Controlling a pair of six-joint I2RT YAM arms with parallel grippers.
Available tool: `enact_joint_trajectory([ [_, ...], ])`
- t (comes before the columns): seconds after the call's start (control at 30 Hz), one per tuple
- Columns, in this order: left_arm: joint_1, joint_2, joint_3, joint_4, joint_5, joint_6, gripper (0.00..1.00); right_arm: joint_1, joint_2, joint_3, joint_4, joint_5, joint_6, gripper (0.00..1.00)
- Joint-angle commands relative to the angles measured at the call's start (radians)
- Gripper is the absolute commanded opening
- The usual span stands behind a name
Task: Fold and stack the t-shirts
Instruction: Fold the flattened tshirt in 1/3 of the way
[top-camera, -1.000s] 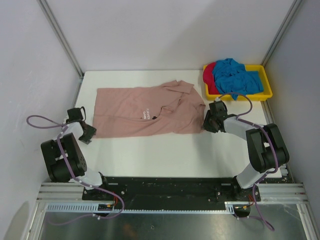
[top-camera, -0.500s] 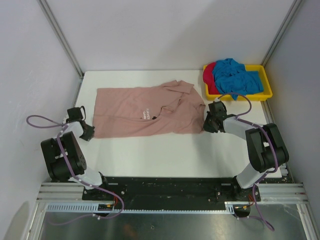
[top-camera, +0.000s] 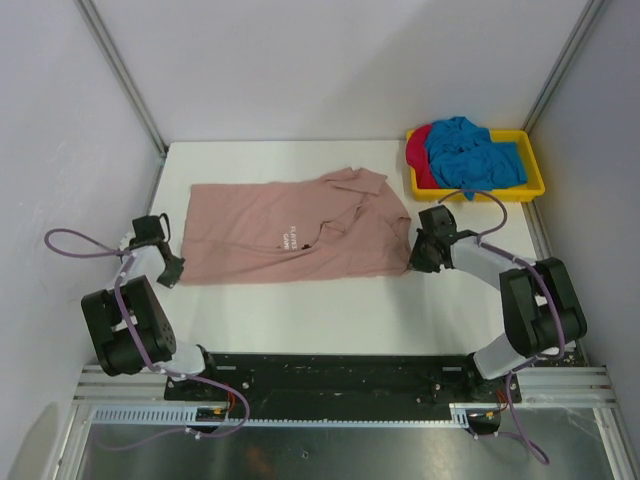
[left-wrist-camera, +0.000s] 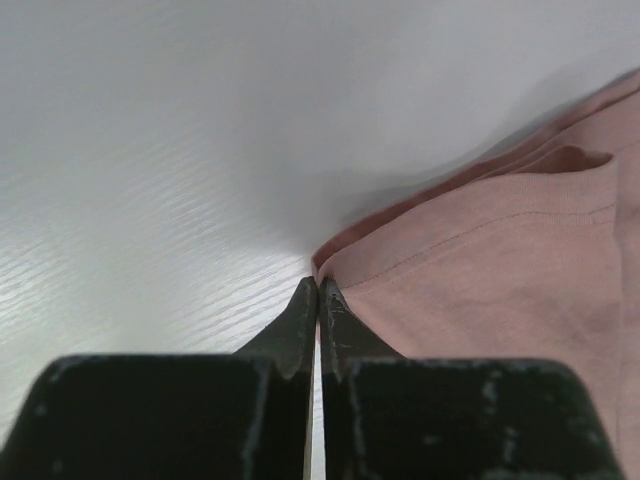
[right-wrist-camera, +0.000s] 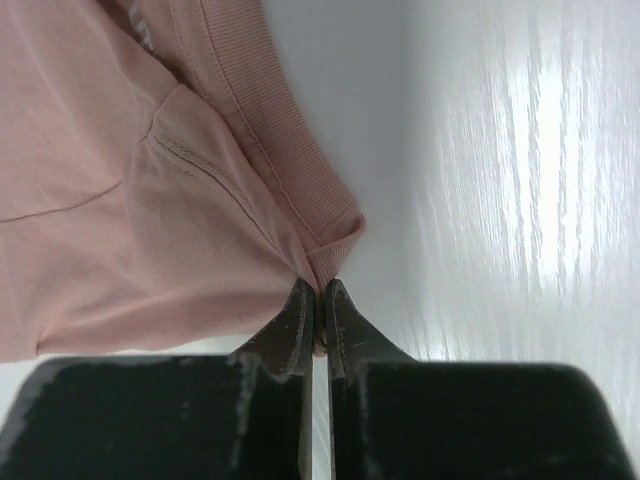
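Two arms (top-camera: 143, 262) (top-camera: 478, 262) low, fingers (right-wrist-camera: 296, 322) on t-shirt (top-camera: 260, 232)

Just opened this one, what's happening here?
Two arms are working on a pink t-shirt spread out on the white table. The left arm has its jaws shut on the shirt's near left corner, at the hem. The right arm has its jaws pinching the near right corner, beside a ribbed band. The near side is already folded over toward the middle. A blue t-shirt and a red t-shirt sit bunched in the yellow tray.
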Motion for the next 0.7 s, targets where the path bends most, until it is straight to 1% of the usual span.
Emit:
enact_joint_trajectory([
  [0.0, 0.007, -0.068, -0.003, -0.066, -0.09, 0.019, 0.0, -0.003, -0.098, -0.043, -0.1, 0.009, 0.023, 0.0],
  [0.2, 0.008, -0.156, -0.082, -0.103, -0.123, 0.002, 0.0, -0.01, -0.238, -0.155, -0.168, -0.019, 0.053, 0.0],
  [0.33, 0.008, -0.214, -0.125, -0.13, -0.141, -0.006, 0.0, -0.018, -0.334, -0.234, -0.208, -0.068, 0.081, 0.0],
  [0.53, 0.008, -0.278, -0.181, -0.171, -0.179, -0.042, 0.0, -0.028, -0.431, -0.341, -0.225, -0.149, 0.136, 0.0],
  [0.67, 0.008, -0.312, -0.212, -0.19, -0.19, -0.075, 0.01, -0.05, -0.501, -0.395, -0.248, -0.169, 0.156, 0.0],
])
